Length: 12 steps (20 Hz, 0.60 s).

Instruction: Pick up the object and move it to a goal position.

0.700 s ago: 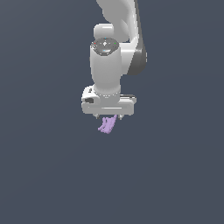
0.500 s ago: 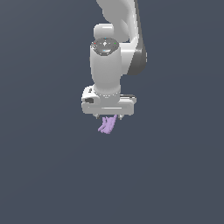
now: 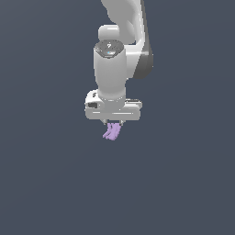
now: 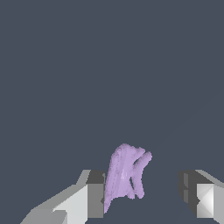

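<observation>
The object [image 3: 111, 131] is a small lavender lump with short prongs, showing just under the white gripper [image 3: 113, 123] in the exterior view. In the wrist view the object [image 4: 124, 175] stands between the two fingers. It lies against one grey fingertip [image 4: 96, 194], and a clear gap separates it from the other fingertip [image 4: 192, 192]. The gripper [image 4: 144, 192] is open, with its fingers wide apart around the object. Whether the object rests on the floor cannot be told.
A plain dark grey floor [image 3: 46, 183] fills both views. The white arm [image 3: 119, 41] rises straight up above the gripper in the exterior view.
</observation>
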Available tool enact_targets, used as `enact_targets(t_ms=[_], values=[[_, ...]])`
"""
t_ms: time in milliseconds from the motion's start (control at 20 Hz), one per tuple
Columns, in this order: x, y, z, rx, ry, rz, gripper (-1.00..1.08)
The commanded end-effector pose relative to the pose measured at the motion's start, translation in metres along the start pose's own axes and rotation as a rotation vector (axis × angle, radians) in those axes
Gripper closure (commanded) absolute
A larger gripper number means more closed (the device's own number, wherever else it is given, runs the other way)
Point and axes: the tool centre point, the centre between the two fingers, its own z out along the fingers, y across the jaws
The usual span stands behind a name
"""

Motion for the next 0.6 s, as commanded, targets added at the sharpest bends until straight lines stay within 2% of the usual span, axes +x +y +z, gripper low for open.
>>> enact_targets(t_ms=[0,550], values=[[-0.0004,0.0081,-0.0019,-0.006,-0.001,0.004,-0.2],[-0.0034,0.0125,0.004,-0.032,0.003,0.019,-0.2]])
